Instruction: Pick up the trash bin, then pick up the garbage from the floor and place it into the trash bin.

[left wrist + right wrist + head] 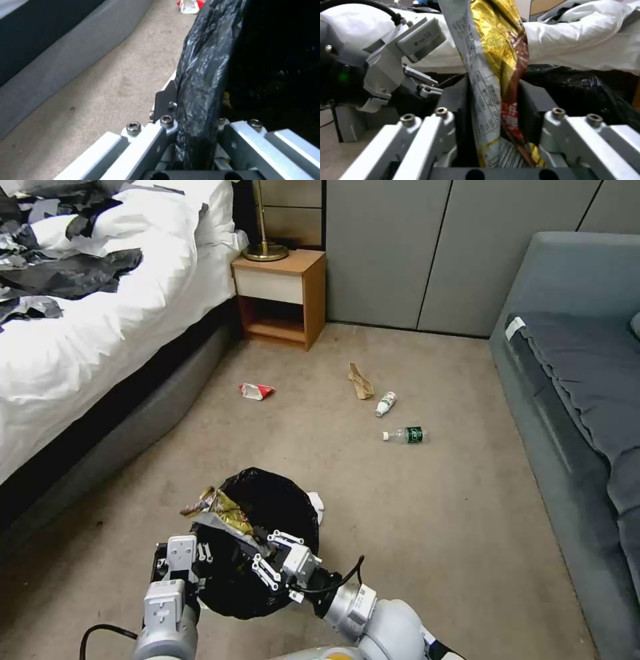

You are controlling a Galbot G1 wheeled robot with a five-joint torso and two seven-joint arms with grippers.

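- The trash bin (267,540) is round, lined with a crinkled glossy black bag, and is held up off the carpet.
- The left gripper (181,560) is clamped on the bin's rim.
- The right gripper (270,557) is opening around a crumpled gold-brown foil wrapper (223,510) over the bin's mouth.
- Beyond the bin lie a red-white packet (257,391), a tan strip (361,382) and what look like two small plastic bottles (385,404).

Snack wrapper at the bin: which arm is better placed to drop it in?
The right. The right gripper is opening around the gold snack wrapper at the trash bin mouth. The left gripper is clamped on the bin's bag-lined rim, holding it.
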